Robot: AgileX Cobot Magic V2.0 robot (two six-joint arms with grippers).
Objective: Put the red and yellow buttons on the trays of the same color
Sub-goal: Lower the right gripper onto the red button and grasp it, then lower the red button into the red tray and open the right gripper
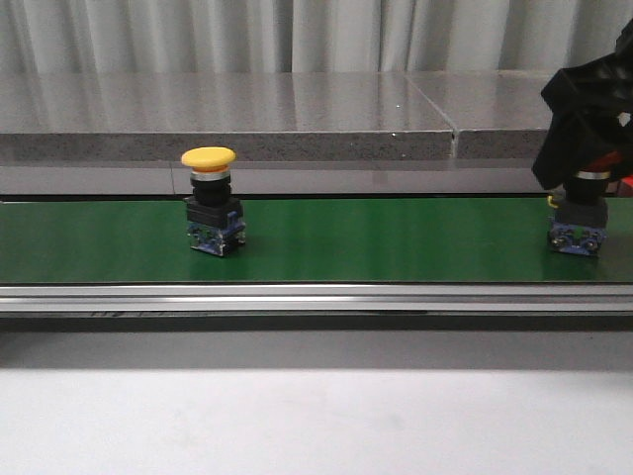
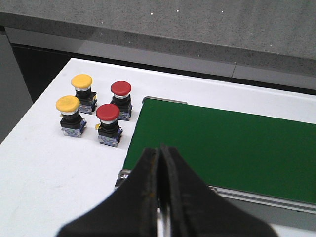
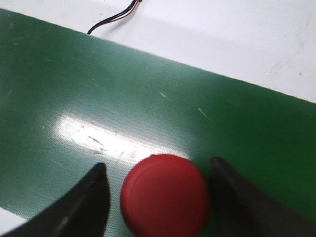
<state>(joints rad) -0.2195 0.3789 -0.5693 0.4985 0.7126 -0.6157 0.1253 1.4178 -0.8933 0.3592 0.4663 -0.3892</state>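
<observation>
A red button (image 3: 165,195) stands on the green belt (image 1: 396,242) at the far right, its base (image 1: 577,230) showing in the front view. My right gripper (image 3: 158,170) is open, one finger on each side of the red cap and a gap on both sides. A yellow button (image 1: 209,158) stands on the belt to the left. My left gripper (image 2: 160,149) is shut on nothing, above the belt's end. Beyond it, two yellow buttons (image 2: 82,81) (image 2: 67,103) and two red buttons (image 2: 121,89) (image 2: 107,112) stand on the white table (image 2: 49,173). Of the trays, only the edge of the red one is in view, at the far right behind the belt.
A grey stone ledge (image 1: 297,119) runs behind the belt. A metal rail (image 1: 297,297) borders its front edge. A black-and-red wire (image 3: 118,17) lies on the white surface beyond the belt near my right gripper.
</observation>
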